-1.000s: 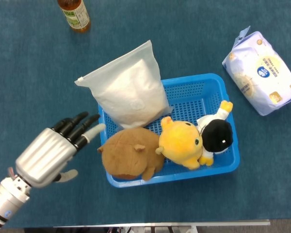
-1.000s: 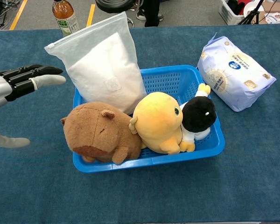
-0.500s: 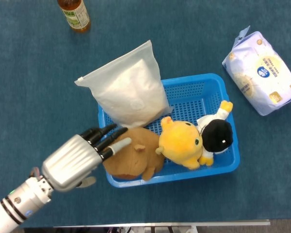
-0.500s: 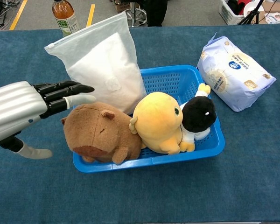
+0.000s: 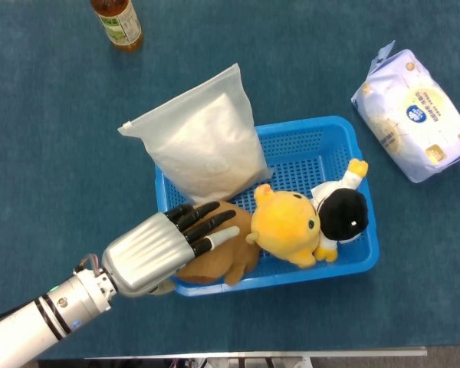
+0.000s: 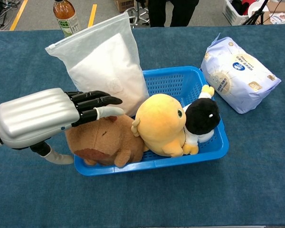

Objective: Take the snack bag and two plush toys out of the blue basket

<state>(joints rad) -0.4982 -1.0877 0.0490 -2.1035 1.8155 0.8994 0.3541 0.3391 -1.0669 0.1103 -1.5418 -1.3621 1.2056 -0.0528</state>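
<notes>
A blue basket [image 5: 345,264] [image 6: 213,149] holds a white snack bag [image 5: 207,146] [image 6: 104,66] leaning over its far left corner, a brown plush [image 5: 234,264] [image 6: 114,142] at the front left, and a yellow plush [image 5: 287,226] [image 6: 161,123] lying against a black-and-white plush [image 5: 343,211] [image 6: 202,116]. My left hand [image 5: 157,249] [image 6: 47,116] hovers over the brown plush with its fingers stretched out and apart, holding nothing; the thumb hangs outside the basket's left wall. Whether the fingers touch the plush I cannot tell. My right hand is out of both views.
A pale blue tissue pack [image 5: 414,115] [image 6: 237,73] lies on the blue cloth to the right of the basket. An amber drink bottle [image 5: 119,23] [image 6: 64,16] stands at the far left edge of the table.
My left hand has moved right, from beside the basket's left wall to over the brown plush, covering much of it. The basket and its contents have not shifted.
</notes>
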